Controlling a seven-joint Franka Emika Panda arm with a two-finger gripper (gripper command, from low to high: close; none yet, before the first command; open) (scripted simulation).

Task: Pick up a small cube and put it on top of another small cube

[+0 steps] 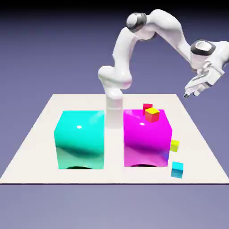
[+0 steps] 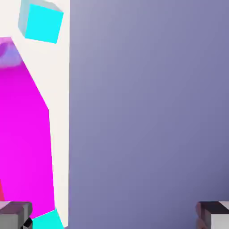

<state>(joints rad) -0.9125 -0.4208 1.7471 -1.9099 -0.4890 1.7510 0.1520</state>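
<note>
The small lime yellow-green cube (image 1: pixel 174 145) sits on the table against the right side of the big magenta block (image 1: pixel 147 138). A tiny cyan cube (image 1: pixel 177 169) lies just in front of it and also shows at the hand view's top left (image 2: pixel 41 22). My gripper (image 1: pixel 191 94) hangs high over the table's right edge, well above and behind both cubes. Its fingers are spread wide with nothing between them. The hand view has the gripper (image 2: pixel 114 217) open over the blue-violet backdrop, with the magenta block (image 2: pixel 22 134) at the left. The lime cube does not show there.
A big glossy cyan block (image 1: pixel 80 141) stands on the exterior view's left. On top of the magenta block rest a small red cube (image 1: pixel 147 107) and an orange cube with a yellow top (image 1: pixel 152 114). The white table (image 1: pixel 40 134) ends just beside the cubes.
</note>
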